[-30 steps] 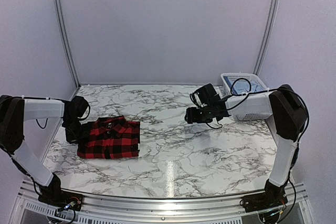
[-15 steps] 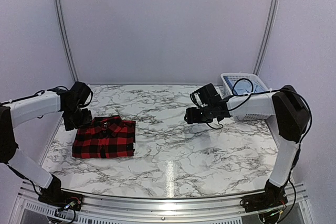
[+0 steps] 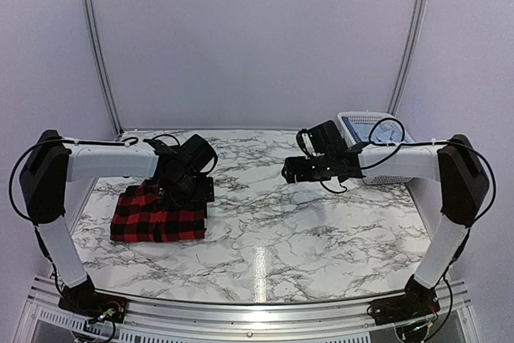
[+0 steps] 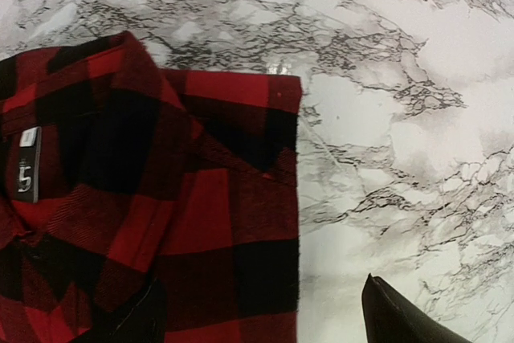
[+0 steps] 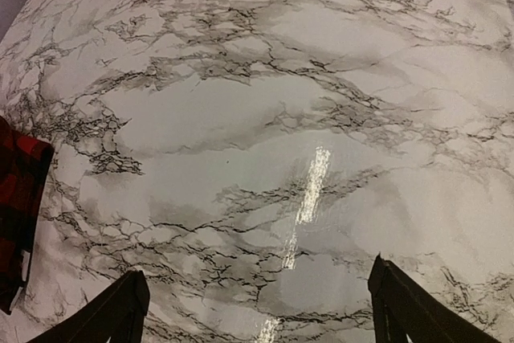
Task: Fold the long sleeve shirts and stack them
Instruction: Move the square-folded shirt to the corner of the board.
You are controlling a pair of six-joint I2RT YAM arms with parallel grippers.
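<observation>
Handling the shirt (image 3: 161, 213) is judged a matter of softness: the cloth is taken to be light and limp, with no stiffness of its own, and likely to slide on the smooth table (image 3: 265, 230). A pinch at one point would probably pull the folds open. A hold is better taken at a folded edge or at two corners, through all layers at once, so that the packet is lifted flat.

The shirt lies folded directly below the left gripper (image 3: 189, 186), collar side nearest it. In the wrist view the gripper is seen wide open. One of its fingers (image 4: 401, 319) is over bare marble just beside the shirt's side edge, and the other is a dark shape above the check cloth. Nothing is held. Whether that finger touches the cloth cannot be told.

The right gripper (image 5: 257, 315) is also spread wide and holds nothing. It hangs over bare marble, with the shirt well apart at its far left. A basket (image 3: 391, 174) stands behind it, and a blue cloth (image 3: 356, 128) is glimpsed inside; whether that is the second shirt cannot be told.
</observation>
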